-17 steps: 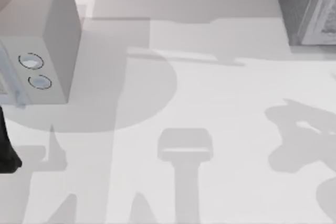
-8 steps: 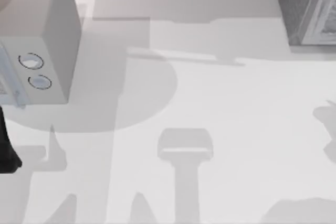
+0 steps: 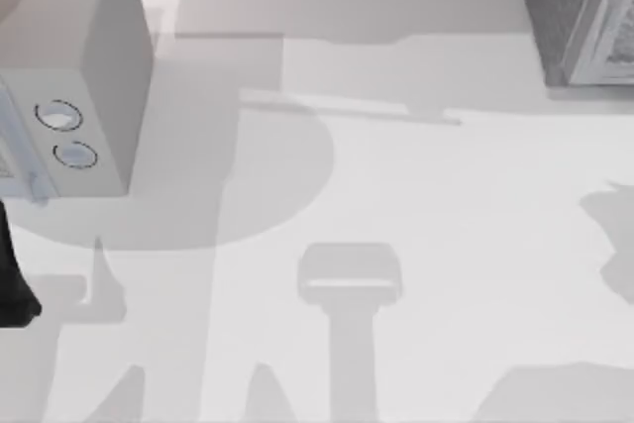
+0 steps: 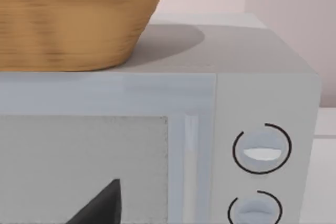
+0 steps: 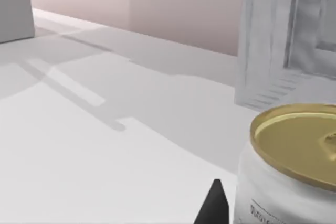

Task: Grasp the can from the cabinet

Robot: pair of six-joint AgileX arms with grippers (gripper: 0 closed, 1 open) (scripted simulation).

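One can beside the right hand, one cabinet behind it.

Nearest in the right wrist view, a single white can with a gold lid stands upright, out of the cabinet, just beside the dark tip of the right hand; I cannot tell how far that hand is open or whether it has hold of the can. Past them lies the pale tabletop, then the one cabinet at the far right. The left hand is parked at the table's left edge, facing one light grey box with two round dials and one wicker basket on top; I cannot tell its opening either.
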